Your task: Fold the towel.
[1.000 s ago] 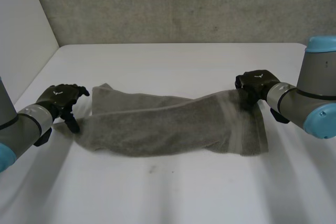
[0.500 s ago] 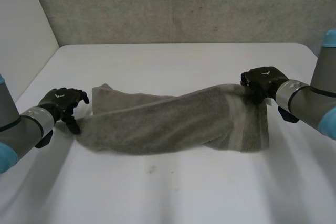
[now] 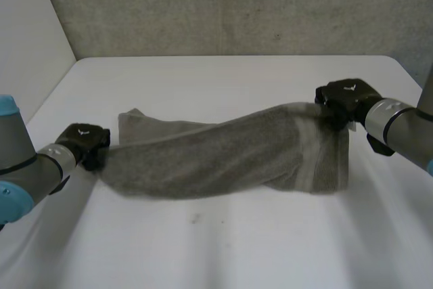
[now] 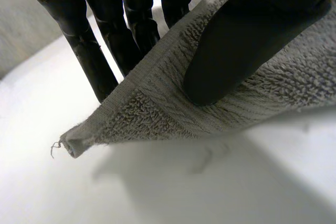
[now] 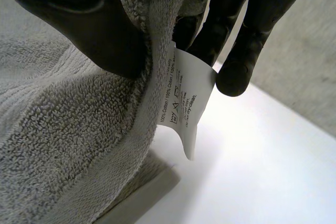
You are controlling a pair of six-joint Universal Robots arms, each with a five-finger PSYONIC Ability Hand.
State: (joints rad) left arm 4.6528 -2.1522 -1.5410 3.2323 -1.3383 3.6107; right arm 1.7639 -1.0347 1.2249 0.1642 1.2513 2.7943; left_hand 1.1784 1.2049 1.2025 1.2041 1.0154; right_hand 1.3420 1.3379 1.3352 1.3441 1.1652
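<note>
Two black hands are closed on opposite ends of a grey towel (image 3: 223, 157), which is stretched across the middle of the white desk (image 3: 223, 255) in the head view. The left hand (image 3: 84, 141) is seen at the towel's left end, where its fingertips are hidden by the cloth. In the left wrist view a corner of the towel is pinched between the thumb (image 4: 236, 51), pressed on top of the pile, and the fingers (image 4: 100, 45) behind it. The corner tip itself sticks out free past the grip, raised off the desk.

The right hand (image 3: 345, 96) is seen at the towel's right end, with its arm cut off by the picture's edge. In the right wrist view the hemmed edge is clamped between the thumb and the fingers, whose upper parts are cut off. A white care label (image 5: 184, 98) hangs from the hem just beside the fingertips; most of its print is too small to be read.

One far corner lies flat on the desk behind the raised fold, near the left hand. How much of the lower layer rests on the desk cannot be told, since it is covered by the upper one. A woven band is visible across the end that hangs below the right hand.
</note>
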